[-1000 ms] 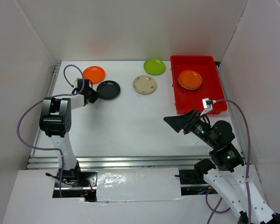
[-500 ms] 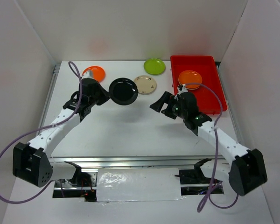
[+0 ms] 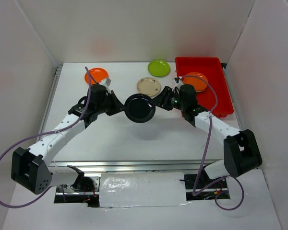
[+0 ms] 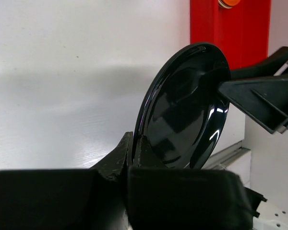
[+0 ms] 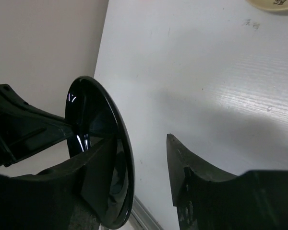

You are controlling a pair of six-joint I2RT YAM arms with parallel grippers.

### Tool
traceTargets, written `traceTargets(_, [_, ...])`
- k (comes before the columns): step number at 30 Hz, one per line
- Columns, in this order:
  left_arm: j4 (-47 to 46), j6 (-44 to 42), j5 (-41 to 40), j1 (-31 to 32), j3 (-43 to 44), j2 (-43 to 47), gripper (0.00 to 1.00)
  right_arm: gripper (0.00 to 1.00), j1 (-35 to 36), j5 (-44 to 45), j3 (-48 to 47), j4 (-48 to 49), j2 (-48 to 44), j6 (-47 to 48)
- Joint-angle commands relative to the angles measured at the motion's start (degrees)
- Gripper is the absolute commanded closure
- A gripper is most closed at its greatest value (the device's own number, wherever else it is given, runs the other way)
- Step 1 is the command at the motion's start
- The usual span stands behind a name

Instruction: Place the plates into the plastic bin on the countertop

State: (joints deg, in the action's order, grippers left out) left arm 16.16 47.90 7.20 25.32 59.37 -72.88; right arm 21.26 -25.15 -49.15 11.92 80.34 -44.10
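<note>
"What had your claws got?"

"My left claw (image 3: 114,106) was clamped on the rim of the black plate (image 3: 140,109), which was lifted off the countertop (image 3: 134,136). My right claw (image 3: 161,101) stood wide at the plate's opposite rim."

"And farther back?"

"A cream plate (image 3: 149,86), an orange plate (image 3: 97,74) and a lime plate (image 3: 159,67) lay on the white. A second orange plate (image 3: 199,82) sat in the red bin (image 3: 216,64)."

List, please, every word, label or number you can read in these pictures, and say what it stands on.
No text can be read anywhere.
Faint grey mark on the countertop: too small and blurred to read.
Specks on the cream plate: a pattern, not letters.
</note>
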Motion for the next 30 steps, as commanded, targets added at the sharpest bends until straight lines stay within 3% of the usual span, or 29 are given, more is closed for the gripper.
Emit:
traceTargets(1, [-3.15,-0.97,4.75,-0.88,2.67,2.04,1.0,0.48,0.54,-3.86,0.1,7.84,-0.26,-0.73])
traceTargets(5, [-4.38,-1.05,7.12,-2.64,4.07,0.12,1.0,0.54,1.24,-4.12,0.63,7.94,-1.14,-0.46])
traceTargets(7, [-4.65,-1.23,8.87,-4.13,5.48,-1.47,1.0,0.71,1.24,-4.82,0.81,8.46,-1.32,-0.81])
traceTargets(8, [-4.48,-1.49,9.75,-4.57,7.32,-3.74,1.0,1.0,1.24,-4.56,0.37,8.12,-1.32,-0.82])
traceTargets(9, [-3.52,-1.93,10.28,-5.01,8.64,-4.89,0.97,1.0,1.16,-2.99,0.11,7.51,-1.32,-1.08])
traceTargets(10, [-2.46,-2.02,8.64,-5.37,10.05,-6.99,0.6,1.0,0.46,-1.85,-0.33,5.85,-0.97,-1.34])
traceTargets(11, [0.07,-2.02,6.79,-5.46,12.84,-7.79,0.42,1.0,-0.24,0.17,-1.99,3.92,-0.71,-1.95])
traceTargets(12, [1.66,-1.93,3.9,-5.54,14.35,-8.5,0.01,1.0,-1.56,5.93,-2.96,1.72,-0.36,-4.39])
traceTargets(16, [7.12,1.93,-16.12,-6.25,17.62,-10.44,0.01,1.0,-10.43,24.46,-7.62,-9.37,1.93,-13.98])
traceTargets(19, [7.48,2.99,-19.85,-6.69,16.3,-10.79,0.01,1.0,-17.81,34.16,-12.52,-13.57,5.34,-17.07])
traceTargets(22, [7.92,1.68,-20.39,-7.3,16.39,-12.19,0.01,1.0,-26.24,34.47,-21.48,-18.15,13.51,-14.98])
traceTargets(30, [8.97,-1.75,-18.54,-9.94,17.0,-12.99,0.01,1.0,-34.43,29.19,-41.18,-27.2,32.4,-10.14])
